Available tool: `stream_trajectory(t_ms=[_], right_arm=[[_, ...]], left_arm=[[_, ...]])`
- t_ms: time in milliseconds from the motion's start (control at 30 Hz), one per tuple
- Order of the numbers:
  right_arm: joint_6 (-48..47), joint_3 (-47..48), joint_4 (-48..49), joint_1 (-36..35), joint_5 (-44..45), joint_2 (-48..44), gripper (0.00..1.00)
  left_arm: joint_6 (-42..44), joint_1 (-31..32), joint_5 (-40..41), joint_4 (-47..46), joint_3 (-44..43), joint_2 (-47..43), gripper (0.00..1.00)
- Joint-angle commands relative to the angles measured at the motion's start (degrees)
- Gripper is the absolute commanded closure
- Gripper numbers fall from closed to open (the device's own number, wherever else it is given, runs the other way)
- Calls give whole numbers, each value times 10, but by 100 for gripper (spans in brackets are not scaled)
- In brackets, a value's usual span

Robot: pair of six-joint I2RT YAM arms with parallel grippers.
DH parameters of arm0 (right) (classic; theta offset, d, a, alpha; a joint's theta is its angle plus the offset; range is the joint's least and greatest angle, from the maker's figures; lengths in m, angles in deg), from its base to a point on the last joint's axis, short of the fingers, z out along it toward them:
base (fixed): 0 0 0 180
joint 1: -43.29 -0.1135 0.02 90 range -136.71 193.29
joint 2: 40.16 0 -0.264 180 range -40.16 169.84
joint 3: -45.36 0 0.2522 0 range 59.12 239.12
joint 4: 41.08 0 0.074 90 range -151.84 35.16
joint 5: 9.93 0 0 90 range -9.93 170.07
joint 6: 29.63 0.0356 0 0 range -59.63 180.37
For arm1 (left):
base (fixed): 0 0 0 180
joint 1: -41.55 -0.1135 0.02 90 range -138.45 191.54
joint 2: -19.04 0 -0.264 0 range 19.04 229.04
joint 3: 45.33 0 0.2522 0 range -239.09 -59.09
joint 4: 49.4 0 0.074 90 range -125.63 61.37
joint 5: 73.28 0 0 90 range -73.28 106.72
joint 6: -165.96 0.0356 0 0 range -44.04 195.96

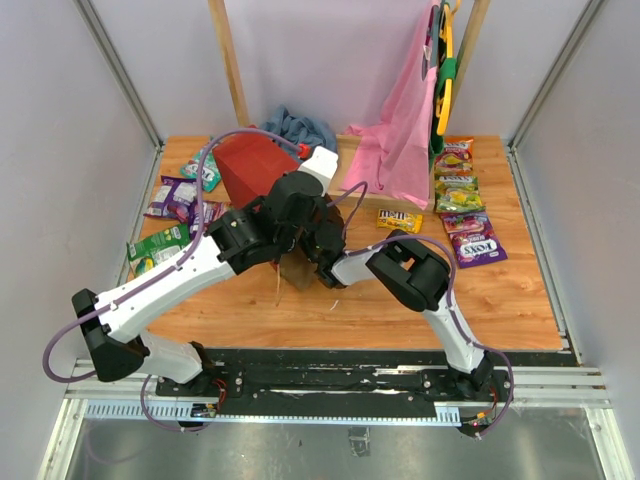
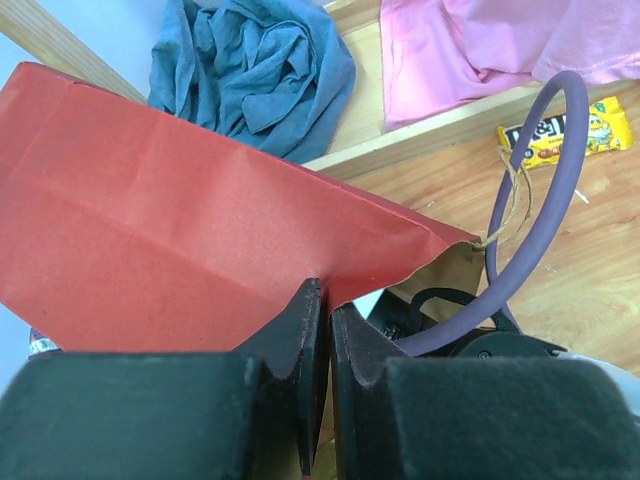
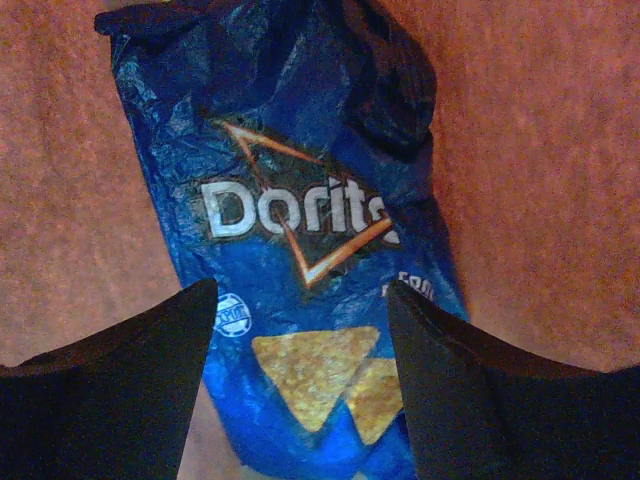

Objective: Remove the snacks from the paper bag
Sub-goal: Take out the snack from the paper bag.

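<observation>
Grey walls are closing in a wooden tabletop [image 1: 520, 300], with a timber frame [image 1: 230, 60] standing at the far side. Off to the left of the left gripper [image 2: 325, 300], several snacks are already lying out on the wood: a purple packet [image 1: 172, 197], a green packet [image 1: 158, 245] and a teal packet [image 1: 205, 172]. That gripper is clenched on the rim of the paper bag [image 2: 190, 230], its two fingers pressing the red paper between them and holding the mouth up. The bag appears tipped over, stretching away beyond the fingertips. Just past the bag a blue-grey cloth [image 2: 250, 70] is lying bunched up, and a pink garment [image 1: 400, 140] is hanging to its right.

The right gripper [image 3: 300, 295] is reaching inside the bag with its jaws spread, straddling the near end of the Doritos bag [image 3: 290, 200], which is lying flat on the inner wall directly ahead of the fingertips. I judge the step in hand to be fetching this large snack. The next move is calling for the jaws to close on the crinkly foil and draw it out through the mouth while the left side is holding the paper steady.

To the right of both grippers, an M&M's packet [image 1: 399, 220] and a row of packets [image 1: 458, 185] are lying on the wood.
</observation>
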Motion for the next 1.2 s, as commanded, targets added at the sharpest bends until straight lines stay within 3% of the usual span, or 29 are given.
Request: stream_trajectory(t_ms=[0,467,767,1033,1100,1167], right_arm=[[-93,20,46,-1,37,1,30],[-276,39,46,-20,70,-15,30],[-336,133,46,-18,56,38,32],[-323,183,46,-8,17,75,65],[-320,175,46,-8,9,72,78],[-315,160,46,-8,1,63,97]], left_arm=[[-5,4,3,-5,-23,5,88],[-12,4,16,13,-34,6,87],[-13,4,5,16,-36,0,87],[-10,3,12,18,-34,-1,87],[-9,3,12,16,-33,-1,87],[-8,3,14,15,-33,2,87]])
